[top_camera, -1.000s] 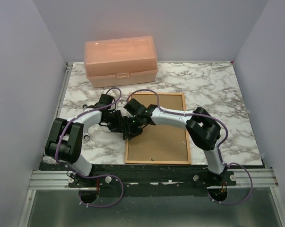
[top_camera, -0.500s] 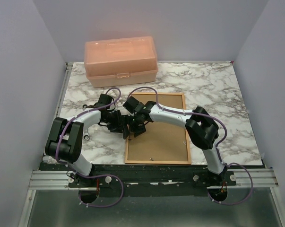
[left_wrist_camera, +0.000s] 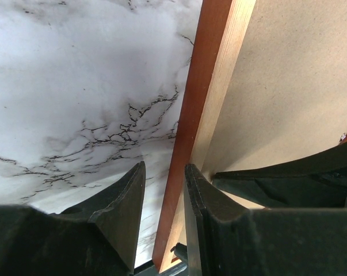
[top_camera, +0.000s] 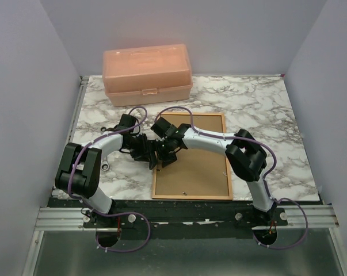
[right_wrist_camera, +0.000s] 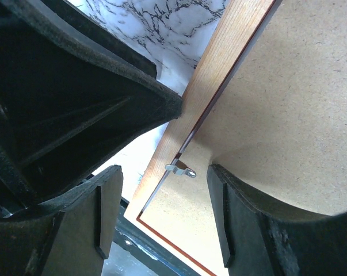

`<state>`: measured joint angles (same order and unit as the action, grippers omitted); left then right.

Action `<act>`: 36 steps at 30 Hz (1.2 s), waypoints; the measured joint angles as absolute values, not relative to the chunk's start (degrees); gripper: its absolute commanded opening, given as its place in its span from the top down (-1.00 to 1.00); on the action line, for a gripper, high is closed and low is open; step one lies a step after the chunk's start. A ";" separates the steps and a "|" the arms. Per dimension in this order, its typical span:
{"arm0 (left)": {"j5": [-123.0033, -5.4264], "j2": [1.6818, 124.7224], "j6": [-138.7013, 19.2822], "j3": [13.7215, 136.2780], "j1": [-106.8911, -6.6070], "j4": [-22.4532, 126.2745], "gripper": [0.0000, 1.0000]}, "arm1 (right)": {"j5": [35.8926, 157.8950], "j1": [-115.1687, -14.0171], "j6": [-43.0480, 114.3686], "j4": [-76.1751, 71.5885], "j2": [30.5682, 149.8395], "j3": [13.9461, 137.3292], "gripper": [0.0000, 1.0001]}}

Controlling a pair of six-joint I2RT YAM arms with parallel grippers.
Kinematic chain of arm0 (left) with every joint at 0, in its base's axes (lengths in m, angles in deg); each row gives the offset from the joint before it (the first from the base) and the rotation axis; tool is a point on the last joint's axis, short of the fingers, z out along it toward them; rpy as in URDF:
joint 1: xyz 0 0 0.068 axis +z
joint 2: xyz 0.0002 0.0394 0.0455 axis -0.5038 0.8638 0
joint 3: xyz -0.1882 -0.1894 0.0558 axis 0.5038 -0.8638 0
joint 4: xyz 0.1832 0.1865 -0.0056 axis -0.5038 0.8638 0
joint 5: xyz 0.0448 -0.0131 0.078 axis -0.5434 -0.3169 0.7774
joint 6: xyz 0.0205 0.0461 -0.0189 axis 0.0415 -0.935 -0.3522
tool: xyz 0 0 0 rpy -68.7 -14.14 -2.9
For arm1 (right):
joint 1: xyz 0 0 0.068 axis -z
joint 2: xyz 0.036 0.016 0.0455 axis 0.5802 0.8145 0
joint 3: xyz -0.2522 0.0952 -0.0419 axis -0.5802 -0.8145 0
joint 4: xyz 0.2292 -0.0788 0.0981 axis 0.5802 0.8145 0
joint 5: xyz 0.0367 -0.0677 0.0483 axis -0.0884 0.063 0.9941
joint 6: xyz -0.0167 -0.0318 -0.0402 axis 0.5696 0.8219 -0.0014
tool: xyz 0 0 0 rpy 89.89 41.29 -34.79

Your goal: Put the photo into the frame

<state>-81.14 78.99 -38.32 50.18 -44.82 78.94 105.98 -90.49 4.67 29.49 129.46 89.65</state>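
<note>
Frame: the frame [top_camera: 190,197] lies flat with its paler back up, reaching from mid-surface to the near edge of the marble surface [top_camera: 265,115].
Backing: a brown backing board [top_camera: 199,167] fills the frame.
Left fingers: the left fingers [left_wrist_camera: 121,213] are drawn narrow, part open around the frame's left rail (one on the marble side, one on the board side).
Right fingers: the right fingers [right_wrist_camera: 242,230] are spread wide and hold nothing. They sit over the same rail, just beside the left ones.
Clip: a small metal clip [right_wrist_camera: 182,168] sits in the gap between the right fingers.
Box: a closed peach box [top_camera: 147,73] stands at the far edge, close behind the frame.
</note>
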 measured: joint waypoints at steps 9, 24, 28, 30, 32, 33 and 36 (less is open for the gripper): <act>-81.80 79.28 -38.76 50.18 -44.55 78.94 0.35 | 106.64 -90.51 4.91 29.27 129.57 89.74 -0.37; -82.21 79.61 -38.76 50.36 -44.64 78.61 0.36 | 107.78 -92.65 6.20 18.15 127.29 85.13 -0.56; -81.06 80.07 -38.73 50.58 -45.34 78.79 0.36 | 108.10 -95.54 7.10 12.73 127.51 83.95 -0.54; -80.55 80.00 -38.73 50.62 -45.28 79.27 0.36 | 108.24 -95.78 7.21 12.29 127.58 83.92 -0.54; -80.25 80.00 -38.71 50.69 -45.28 79.40 0.36 | 108.28 -95.78 7.23 12.27 127.60 83.90 -0.54; -80.16 80.00 -38.71 50.69 -45.28 79.40 0.36 | 108.26 -95.78 7.32 12.27 127.60 83.81 -0.54; -80.14 80.00 -38.71 50.71 -45.28 79.42 0.37 | 108.24 -95.78 7.71 12.23 127.60 83.64 -0.53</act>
